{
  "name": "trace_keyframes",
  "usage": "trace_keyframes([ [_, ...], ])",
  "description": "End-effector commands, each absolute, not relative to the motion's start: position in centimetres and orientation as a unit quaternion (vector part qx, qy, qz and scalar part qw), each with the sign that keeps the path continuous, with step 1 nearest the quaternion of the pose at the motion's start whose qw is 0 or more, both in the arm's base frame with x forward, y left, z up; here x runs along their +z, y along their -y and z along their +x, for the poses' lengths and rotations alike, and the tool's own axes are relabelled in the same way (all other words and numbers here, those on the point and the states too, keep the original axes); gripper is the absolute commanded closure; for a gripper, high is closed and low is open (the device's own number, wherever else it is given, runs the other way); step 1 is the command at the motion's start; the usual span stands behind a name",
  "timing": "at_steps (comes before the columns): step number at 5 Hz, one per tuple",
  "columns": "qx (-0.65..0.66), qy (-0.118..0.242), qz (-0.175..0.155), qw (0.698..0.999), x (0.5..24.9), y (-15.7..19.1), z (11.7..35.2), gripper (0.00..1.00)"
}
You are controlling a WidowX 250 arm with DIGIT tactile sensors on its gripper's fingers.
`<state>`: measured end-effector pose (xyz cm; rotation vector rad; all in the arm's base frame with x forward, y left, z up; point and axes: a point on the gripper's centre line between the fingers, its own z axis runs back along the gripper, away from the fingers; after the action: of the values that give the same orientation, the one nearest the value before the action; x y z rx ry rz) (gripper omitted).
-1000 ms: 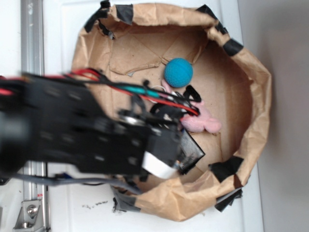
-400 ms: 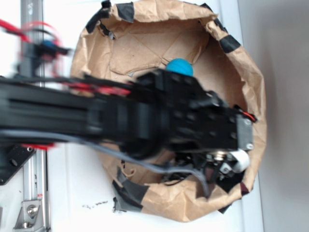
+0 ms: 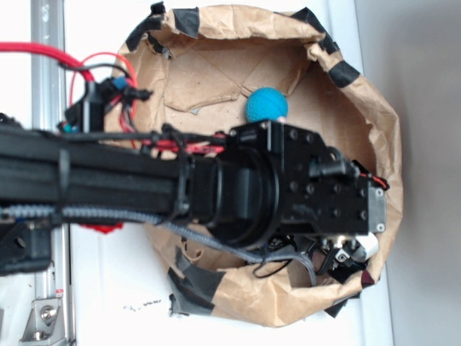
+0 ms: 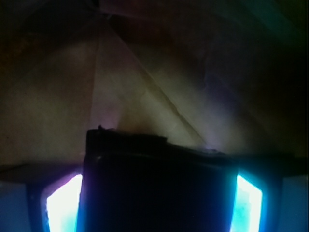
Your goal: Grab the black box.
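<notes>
black box [image 4: 159, 181] fills the lower middle of the wrist view, a dark slab between two glowing fingers [image 4: 63, 203], one at each side edge, so fingers look clamped on it, or at least set tight against both sides. Top edge of box sits against creased brown paper, likely the wall or floor of the paper basket [image 3: 374, 108]. Cannot tell if it's lifted or still resting, wrist view too dark

Exterior view: box itself hidden under the arm. gripper [image 3: 346, 252] sits at about 5 o'clock in the basket, close to the rim, arm reaching in from 9 o'clock. That low corner spot fits a box lying near the wall, approached from above so paper sides don't block. blue ball [image 3: 266, 104] at about 12 o'clock of the wrist block, apart from the grasp, partly covered. Black tape patches [image 3: 346, 72] on rim are only bracing. Basket on white bench [image 3: 94, 288]. Judgement: grasp about made, lift is next; crumpled wall close by could snag
</notes>
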<state>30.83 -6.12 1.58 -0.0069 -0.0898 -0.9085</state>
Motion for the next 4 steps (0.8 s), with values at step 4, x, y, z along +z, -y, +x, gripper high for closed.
trace_keyframes([
  [4, -0.009, 0.03, -0.028, 0.999, 20.6, -0.3, 24.8, 1.0],
])
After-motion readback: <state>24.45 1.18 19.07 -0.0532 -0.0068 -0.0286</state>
